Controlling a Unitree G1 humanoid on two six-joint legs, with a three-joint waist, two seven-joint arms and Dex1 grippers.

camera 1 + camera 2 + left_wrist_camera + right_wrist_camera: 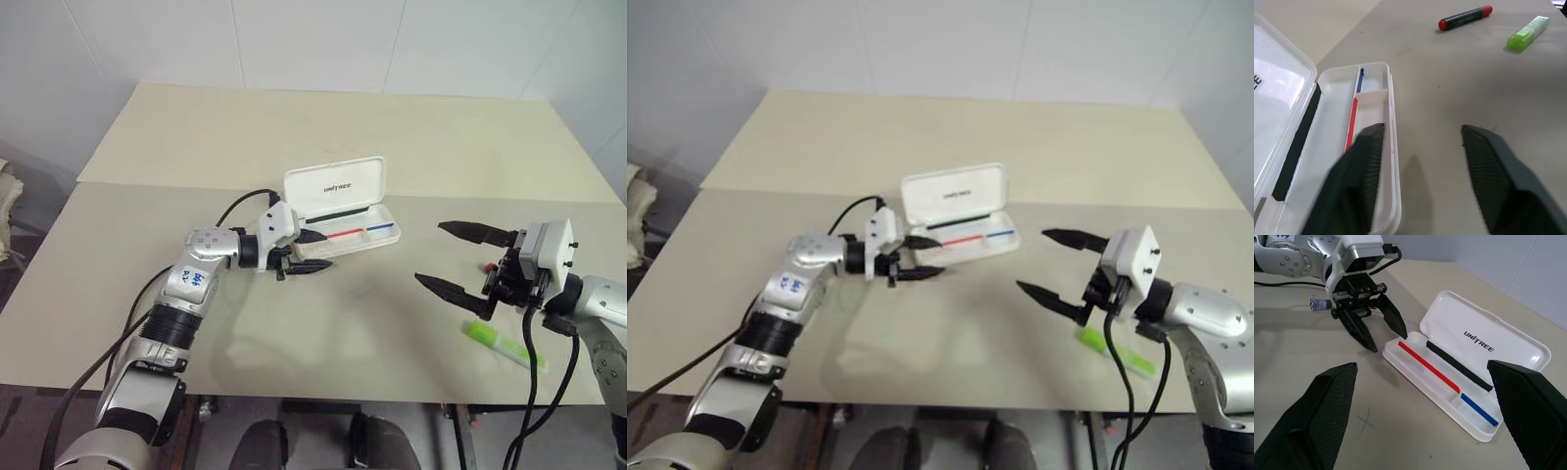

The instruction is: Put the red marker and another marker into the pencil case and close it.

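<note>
**Both markers still out; case open and empty**

At the middle of the beige surface sits the flat white hard-plastic pencil case, lid up on its hinge, tray empty apart from the red and blue lines printed inside. My left gripper hangs at the tray's near end, jaws parted with nothing between them; one finger looks just over the tray rim, though I cannot tell whether it touches. My right gripper is well apart to the right, jaws spread wide, empty.

Slim black-barrelled marker with red cap and red end: lying flat on the surface, clear of the case. Stubby pale yellow-green highlighter with bright green cap: lying flat near the front edge, just beside and below my right gripper.

Handling, my judgement: both pens light, rigid, smooth and round, so likely to roll or slip if pinched off-centre. Grip across mid-barrel, jaws square to the long axis. Case is light and may slide when the lid is pushed; press near the lid's free edge.
</note>
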